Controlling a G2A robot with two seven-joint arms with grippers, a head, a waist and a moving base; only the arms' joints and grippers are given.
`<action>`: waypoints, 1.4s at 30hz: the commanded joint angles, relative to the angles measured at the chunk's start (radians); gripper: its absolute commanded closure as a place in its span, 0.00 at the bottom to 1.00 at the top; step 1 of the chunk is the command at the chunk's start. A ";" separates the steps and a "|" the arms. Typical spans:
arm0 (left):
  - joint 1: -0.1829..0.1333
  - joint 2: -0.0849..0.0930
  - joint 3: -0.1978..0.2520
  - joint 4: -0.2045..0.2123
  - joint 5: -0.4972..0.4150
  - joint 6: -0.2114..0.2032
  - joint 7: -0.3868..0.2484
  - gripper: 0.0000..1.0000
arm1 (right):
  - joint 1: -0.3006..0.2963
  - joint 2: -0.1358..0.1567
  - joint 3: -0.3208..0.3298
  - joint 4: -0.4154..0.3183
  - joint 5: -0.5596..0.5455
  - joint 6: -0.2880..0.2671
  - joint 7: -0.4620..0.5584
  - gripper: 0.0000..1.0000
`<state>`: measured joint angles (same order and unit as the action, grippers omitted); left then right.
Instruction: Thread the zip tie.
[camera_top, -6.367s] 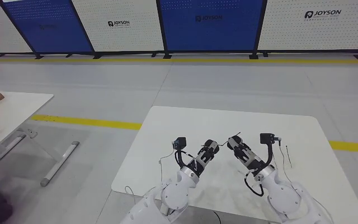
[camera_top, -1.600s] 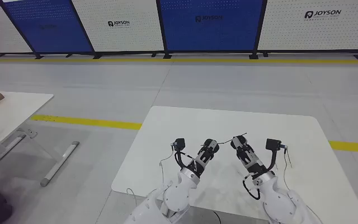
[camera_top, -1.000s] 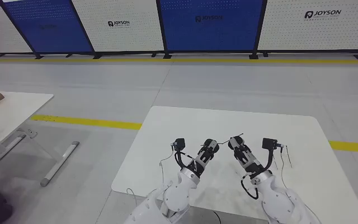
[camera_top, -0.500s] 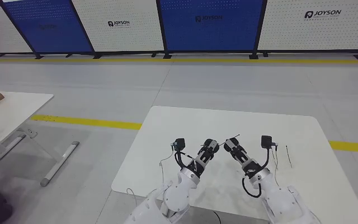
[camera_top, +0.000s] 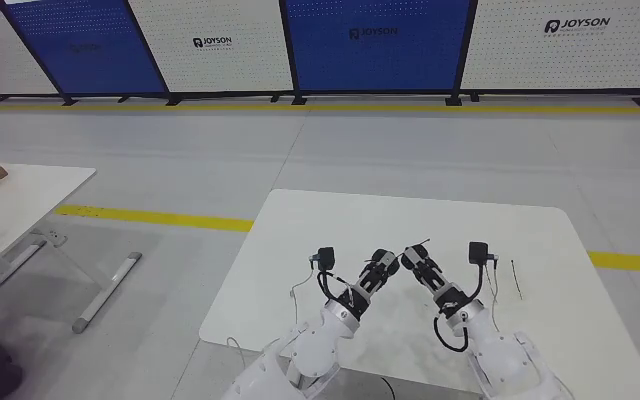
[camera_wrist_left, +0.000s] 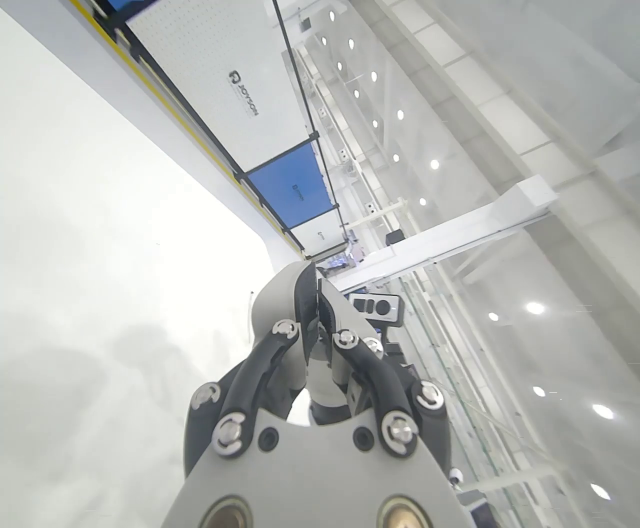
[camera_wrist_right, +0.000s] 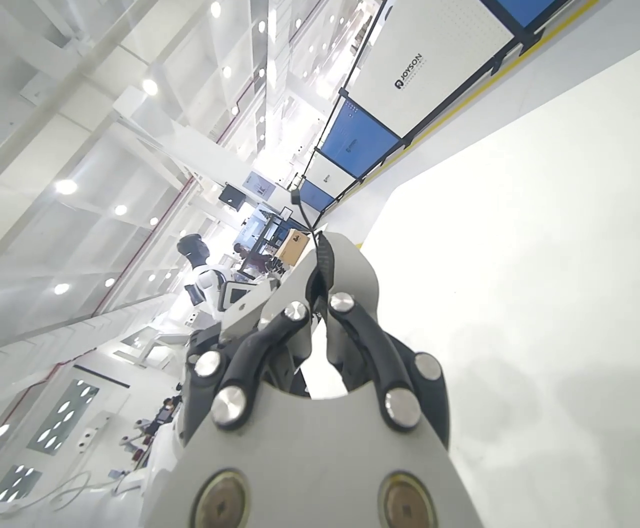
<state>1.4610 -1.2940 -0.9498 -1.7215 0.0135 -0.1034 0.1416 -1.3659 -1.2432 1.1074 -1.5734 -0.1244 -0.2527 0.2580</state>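
Over the near middle of the white table (camera_top: 330, 215), my left gripper (camera_wrist_left: 317, 286) is pinched fully closed, and I cannot tell whether anything sits between its pads. Just to its right, my right gripper (camera_wrist_right: 317, 246) is clamped on the black zip tie (camera_wrist_right: 302, 214), whose free end pokes out beyond the fingertips toward the far side. I judge it feather-light, springy and slick, best pinched close to its end. Farther right, another thin dark strip (camera_top: 516, 277) lies on the table.

Left tool (camera_top: 389, 263) beside right tool (camera_top: 408, 258) above table (camera_top: 320, 225) — zip tie (camera_wrist_right: 296, 197) in the right one.
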 joint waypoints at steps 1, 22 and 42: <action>0.002 0.001 -0.005 0.000 0.009 0.001 -0.001 1.00 | 0.002 0.000 0.001 0.000 0.001 -0.006 0.004 1.00; -0.010 -0.011 0.008 0.007 0.108 0.102 0.024 1.00 | -0.004 -0.003 0.015 -0.004 -0.105 0.014 -0.030 1.00; 0.000 -0.018 0.001 0.017 0.107 0.105 0.020 1.00 | -0.018 -0.003 0.035 -0.008 -0.150 -0.010 -0.035 0.80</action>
<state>1.4614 -1.3122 -0.9490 -1.7051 0.1193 0.0009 0.1619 -1.3832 -1.2468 1.1422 -1.5810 -0.2703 -0.2621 0.2235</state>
